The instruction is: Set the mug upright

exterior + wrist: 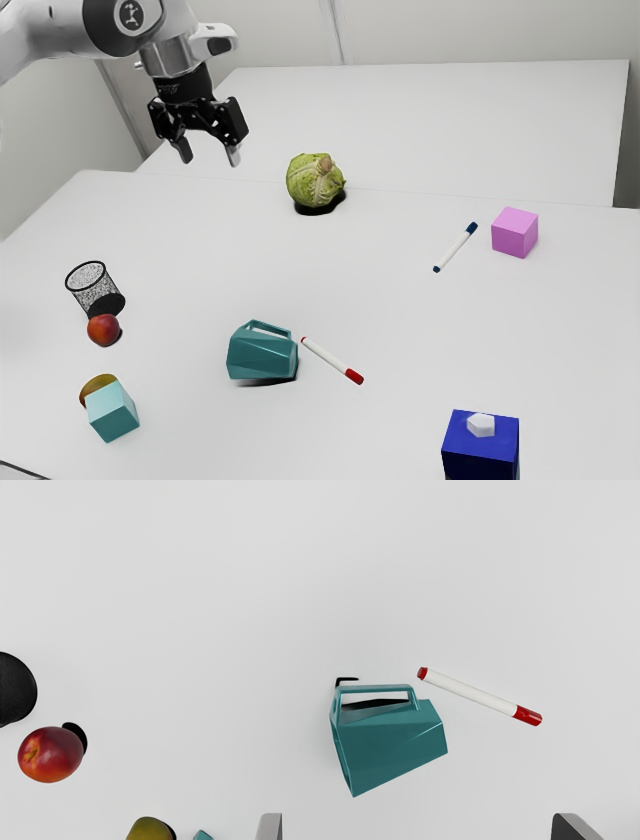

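Note:
In the exterior view my gripper (209,158) hangs high above the table at the upper left, its two fingers spread apart and nothing between them. The teal mug (262,357) lies on its side on the table, apart from the gripper. In the wrist view the same mug (390,747) shows its handle along one side, with its open mouth facing the peach's side. The fingertips of my gripper (417,825) stand wide apart at the bottom edge.
A red-capped marker (332,361) lies close beside the mug's base. Around them are a peach (104,330), a mesh cup (95,289), a teal cube (112,411), a cabbage (315,181), a blue-capped marker (455,248), a pink cube (515,232) and a blue box (481,450).

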### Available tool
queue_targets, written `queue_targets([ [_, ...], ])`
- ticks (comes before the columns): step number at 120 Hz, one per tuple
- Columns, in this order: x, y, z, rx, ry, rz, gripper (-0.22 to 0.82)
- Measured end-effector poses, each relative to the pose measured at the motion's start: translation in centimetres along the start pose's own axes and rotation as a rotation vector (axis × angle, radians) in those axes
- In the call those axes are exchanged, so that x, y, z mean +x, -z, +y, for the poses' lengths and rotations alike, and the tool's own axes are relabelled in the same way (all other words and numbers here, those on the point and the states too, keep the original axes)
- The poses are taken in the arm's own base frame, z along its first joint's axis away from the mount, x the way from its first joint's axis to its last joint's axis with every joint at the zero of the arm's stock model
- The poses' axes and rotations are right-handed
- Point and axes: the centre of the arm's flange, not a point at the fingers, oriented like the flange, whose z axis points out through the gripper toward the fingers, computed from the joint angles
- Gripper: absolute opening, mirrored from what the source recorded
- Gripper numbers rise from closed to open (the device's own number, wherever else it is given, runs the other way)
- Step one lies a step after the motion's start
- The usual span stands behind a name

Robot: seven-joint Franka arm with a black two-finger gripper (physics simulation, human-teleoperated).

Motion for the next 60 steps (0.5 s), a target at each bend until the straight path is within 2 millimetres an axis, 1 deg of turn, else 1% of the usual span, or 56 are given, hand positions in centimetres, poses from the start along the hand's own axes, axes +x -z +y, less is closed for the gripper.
queue_targets([
  [28,-0.3,0.2,-0.4,0.000,0.011,0.004,0.59],
  [60,-3.3,0.0,-1.0,0.008,0.025,-0.008,0.59],
])
